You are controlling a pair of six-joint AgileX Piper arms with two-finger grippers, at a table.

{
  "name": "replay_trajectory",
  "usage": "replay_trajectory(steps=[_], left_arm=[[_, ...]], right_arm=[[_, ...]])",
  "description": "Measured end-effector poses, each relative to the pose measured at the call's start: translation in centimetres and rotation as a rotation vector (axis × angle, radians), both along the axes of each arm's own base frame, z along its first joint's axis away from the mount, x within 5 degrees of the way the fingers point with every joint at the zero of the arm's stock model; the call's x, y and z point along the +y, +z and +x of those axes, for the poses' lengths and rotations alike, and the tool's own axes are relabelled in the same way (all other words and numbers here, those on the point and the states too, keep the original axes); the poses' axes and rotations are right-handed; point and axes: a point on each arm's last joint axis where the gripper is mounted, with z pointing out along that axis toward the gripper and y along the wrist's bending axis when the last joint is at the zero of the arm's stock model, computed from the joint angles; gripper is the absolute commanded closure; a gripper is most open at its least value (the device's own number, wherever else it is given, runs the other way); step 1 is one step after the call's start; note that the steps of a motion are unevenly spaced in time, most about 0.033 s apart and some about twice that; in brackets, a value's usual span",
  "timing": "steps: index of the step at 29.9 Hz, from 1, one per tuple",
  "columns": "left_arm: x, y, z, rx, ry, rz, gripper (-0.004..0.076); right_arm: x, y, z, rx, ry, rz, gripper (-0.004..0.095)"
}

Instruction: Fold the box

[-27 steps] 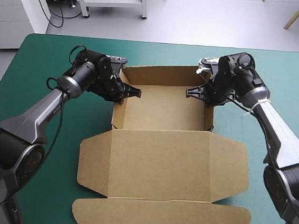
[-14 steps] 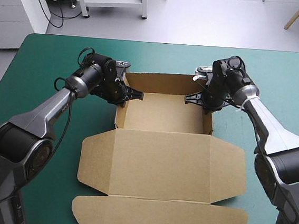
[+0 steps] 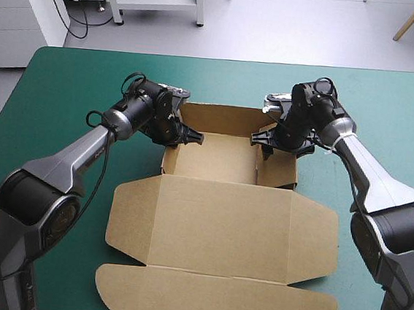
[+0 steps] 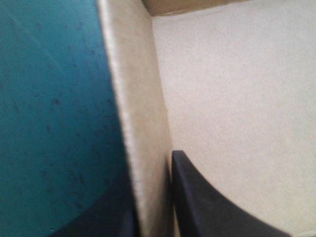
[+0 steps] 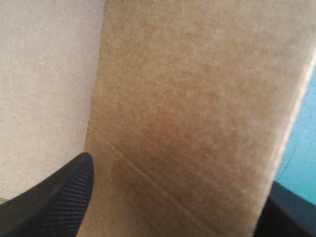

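- Brown cardboard box (image 3: 222, 222) sits mid-bench on the teal-green bench (image 3: 68, 76). The open tray (image 3: 213, 163) is at the far end and the flat lid panel (image 3: 211, 302) runs toward you, so the long axis is far-to-near.
- Left gripper (image 3: 194, 137): jaws opening, slightly apart around the tray's left side wall (image 4: 140, 148), with one black finger (image 4: 212, 212) inside the tray and the other outside over the bench cover.
- Right gripper (image 3: 261, 140): jaws stand apart, straddling the right side wall (image 5: 187, 123). The inner finger (image 5: 54, 197) is on the tray side and the outer one is just past the wall's edge. I don't read it as a pinch (the board between them looks slack).
- Key relation: both walls run far-to-near and each jaw pair sits across its wall, so the tray floor lies inboard of both arms. Each arm is nearest its own wall and neither is near the lid.
- My call: the next move is to release the walls and lift clear.
- Versus earlier: both grippers have come further in over the tray floor and toward each other. The right wall now leans well inboard, and the tray opening looks narrower.
- The whole sheet has also crept toward the near edge, so watch for more slip.
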Motion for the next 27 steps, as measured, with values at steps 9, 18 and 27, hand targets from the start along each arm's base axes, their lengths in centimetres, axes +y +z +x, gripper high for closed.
replay_trajectory(steps=[9,18,27], left_arm=[[0.3,-0.1,-0.3,0.041,-0.010,0.049,0.0001],[0.1,6.2,1.1,-0.111,-0.006,0.033,0.0033],[0.5,14.9,-1.4,-0.293,-0.026,-0.150,0.0034]], right_arm=[[0.0,0.0,0.1,-0.011,0.000,0.000,0.0091],[-1.3,5.5,-0.2,-0.166,-0.022,0.030,0.0097],[-3.9,15.0,-6.0,-0.417,-0.034,0.046,0.0098]])
